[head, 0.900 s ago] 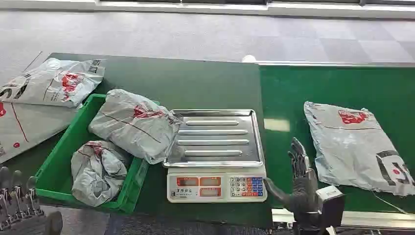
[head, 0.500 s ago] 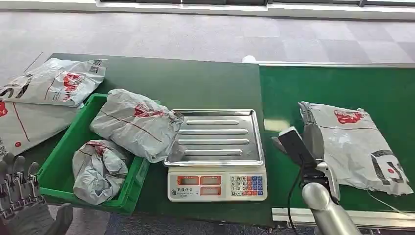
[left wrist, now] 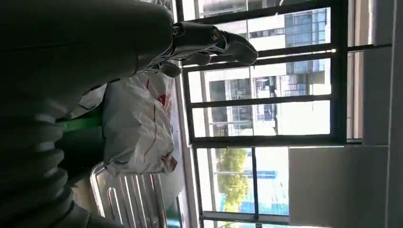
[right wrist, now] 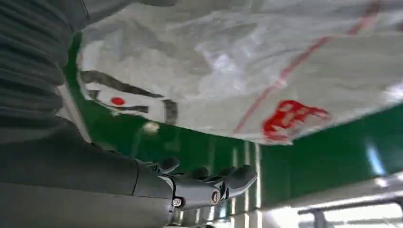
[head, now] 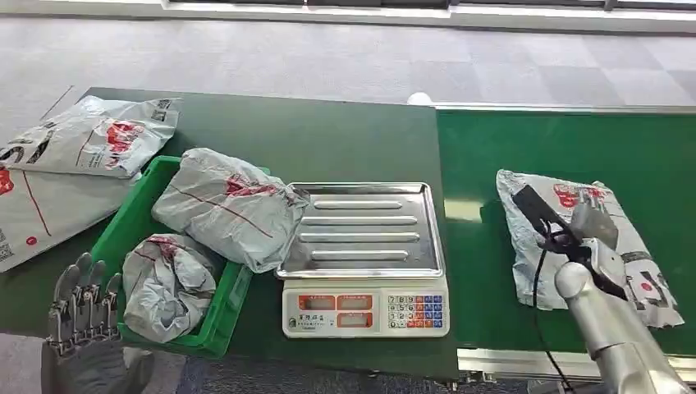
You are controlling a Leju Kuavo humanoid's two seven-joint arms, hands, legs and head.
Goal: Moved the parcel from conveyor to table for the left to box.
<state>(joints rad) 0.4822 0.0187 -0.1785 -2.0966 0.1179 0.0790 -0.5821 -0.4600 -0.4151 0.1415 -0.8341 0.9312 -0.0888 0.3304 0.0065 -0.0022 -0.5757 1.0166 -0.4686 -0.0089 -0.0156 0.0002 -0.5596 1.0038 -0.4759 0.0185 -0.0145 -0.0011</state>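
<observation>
one parcel (head: 584, 242) lying on conveyor (head: 492, 156), right of frame; your right hand (head: 592, 223) hovering over it, fingers apart, gripping nothing. left hand (head: 82, 308) lower left, fingers spread, holding nothing.

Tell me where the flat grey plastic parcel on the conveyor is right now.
In the head view, the flat grey plastic parcel lies on the green conveyor belt at right, beside the silver weighing scale, with the right hand over it.
</observation>
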